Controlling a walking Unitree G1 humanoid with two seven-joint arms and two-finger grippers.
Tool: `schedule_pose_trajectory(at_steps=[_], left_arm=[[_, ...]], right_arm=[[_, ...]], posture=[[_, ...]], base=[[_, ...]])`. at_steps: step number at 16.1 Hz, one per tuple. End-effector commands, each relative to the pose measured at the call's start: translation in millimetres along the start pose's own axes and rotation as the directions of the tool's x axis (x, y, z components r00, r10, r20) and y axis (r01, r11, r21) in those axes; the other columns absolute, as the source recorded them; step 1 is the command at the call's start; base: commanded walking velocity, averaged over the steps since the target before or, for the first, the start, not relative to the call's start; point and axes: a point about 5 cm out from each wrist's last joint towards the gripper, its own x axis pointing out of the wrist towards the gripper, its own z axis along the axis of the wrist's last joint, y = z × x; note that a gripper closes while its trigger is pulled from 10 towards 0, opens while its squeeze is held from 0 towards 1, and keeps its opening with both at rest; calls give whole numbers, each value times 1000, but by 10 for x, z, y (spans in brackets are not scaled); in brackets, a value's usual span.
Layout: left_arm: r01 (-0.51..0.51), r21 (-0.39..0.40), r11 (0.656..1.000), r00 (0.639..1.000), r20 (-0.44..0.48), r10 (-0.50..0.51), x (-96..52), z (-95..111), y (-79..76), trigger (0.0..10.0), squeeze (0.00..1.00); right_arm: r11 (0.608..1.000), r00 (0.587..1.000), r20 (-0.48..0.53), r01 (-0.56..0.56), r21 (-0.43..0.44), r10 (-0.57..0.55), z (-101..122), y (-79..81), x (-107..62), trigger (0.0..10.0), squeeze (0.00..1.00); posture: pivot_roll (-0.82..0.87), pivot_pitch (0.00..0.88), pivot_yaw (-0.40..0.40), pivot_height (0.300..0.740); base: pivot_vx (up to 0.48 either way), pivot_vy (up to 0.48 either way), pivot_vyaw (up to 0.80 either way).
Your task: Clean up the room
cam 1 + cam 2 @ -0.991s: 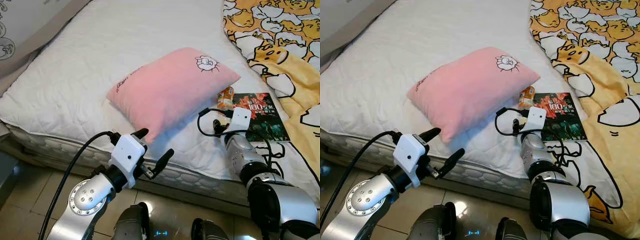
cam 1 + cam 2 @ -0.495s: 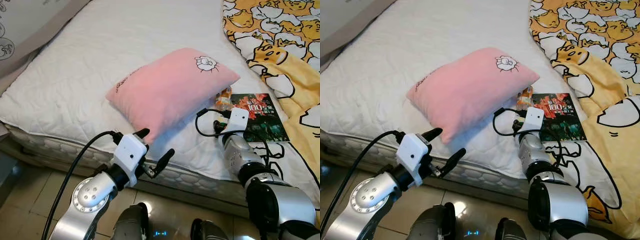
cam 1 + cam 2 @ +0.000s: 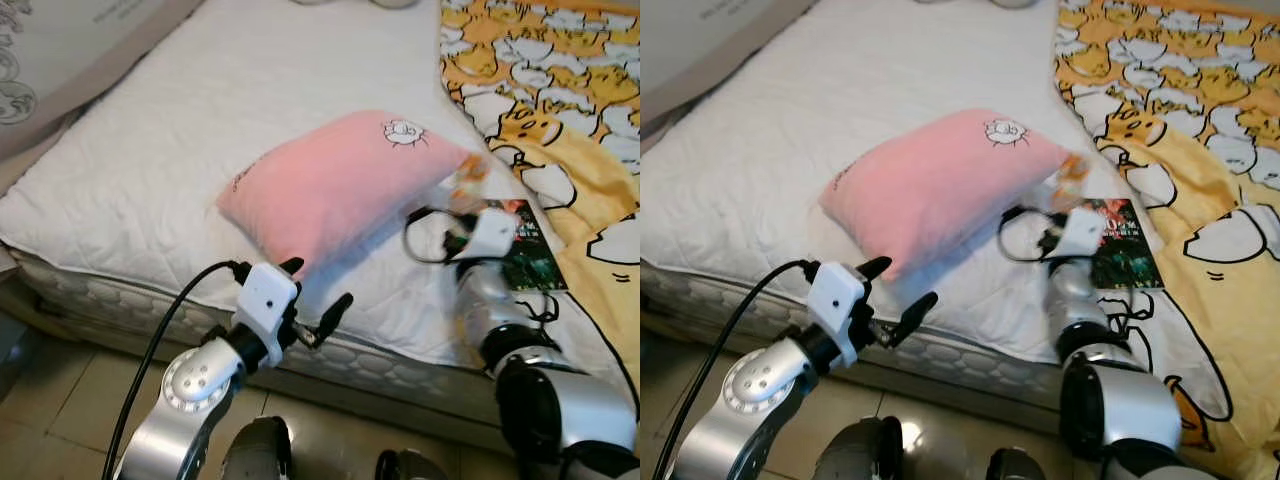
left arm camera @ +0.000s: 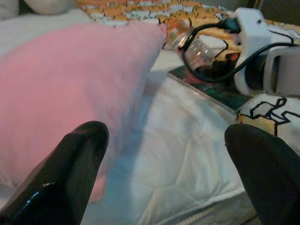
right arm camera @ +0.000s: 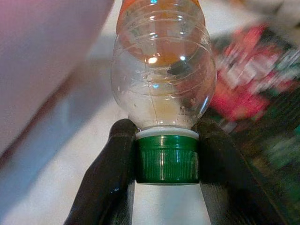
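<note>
Green-capped bottle [image 5: 163, 93] clamped at its neck by my right claw [image 5: 165, 164] beside the pillow [image 3: 335, 185]; left claw [image 3: 318, 300] spread, idle; next, I judge, carry it off the bed [image 3: 180, 130].

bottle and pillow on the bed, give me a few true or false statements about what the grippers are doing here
1. The right gripper is shut on the bottle at its green cap. True.
2. The left gripper is clamped on the pillow. False: it is open and hovers at the mattress edge, holding nothing.
3. The bottle is full of juice. False: it looks clear and nearly empty, with an orange label.
4. A book lies on the bed beside the yellow blanket. True.
5. The pillow is blue. False: it is pink.
</note>
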Motion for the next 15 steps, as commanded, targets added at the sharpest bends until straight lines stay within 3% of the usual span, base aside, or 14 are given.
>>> schedule_pose_trajectory(at_steps=[1, 3, 4, 6, 8, 11, 15], left_arm=[[-3, -2, 1000, 1000, 18, 4, 40, 8, 28, 10000, 0], [-6, 15, 1000, 1000, 28, 5, 86, 20, 47, 10000, 0], [-21, 29, 999, 999, 36, 20, 104, 30, 66, 10000, 0], [-117, 56, 991, 992, 62, 114, 121, 58, 170, 10000, 0], [-222, -3, 975, 972, 79, 221, 130, 92, 308, 10000, 0], [-307, -12, 952, 948, 85, 306, 131, 94, 399, 10000, 0], [-370, -6, 929, 927, 53, 370, 76, -5, 460, 10000, 0]], right_arm=[[999, 997, 72, 34, -16, -33, 114, -72, 11, 0, 0], [996, 983, 183, 23, -91, -6, 301, -48, 21, 0, 0], [986, 963, 266, 1, -169, 44, 419, 5, 8, 0, 0], [967, 917, 382, -16, -253, 116, 544, 26, -48, 0, 0], [951, 874, 458, -17, -310, 165, 597, -42, -132, 0, 0], [957, 855, 481, -59, -285, 196, 448, -76, -337, 0, 0], [960, 882, 408, -149, -235, 237, 38, 17, -725, 0, 0]], posture=[[222, 50, -12, 731], [212, 44, -21, 731], [204, 46, -18, 731], [193, 50, -18, 731], [178, 52, -21, 731], [154, 40, -21, 731], [132, 17, -16, 731]], base=[[0, 0, 0], [0, 0, 0], [0, 0, 0], [0, 0, 0], [0, 0, 0], [0, 0, 0], [0, 0, 0]])
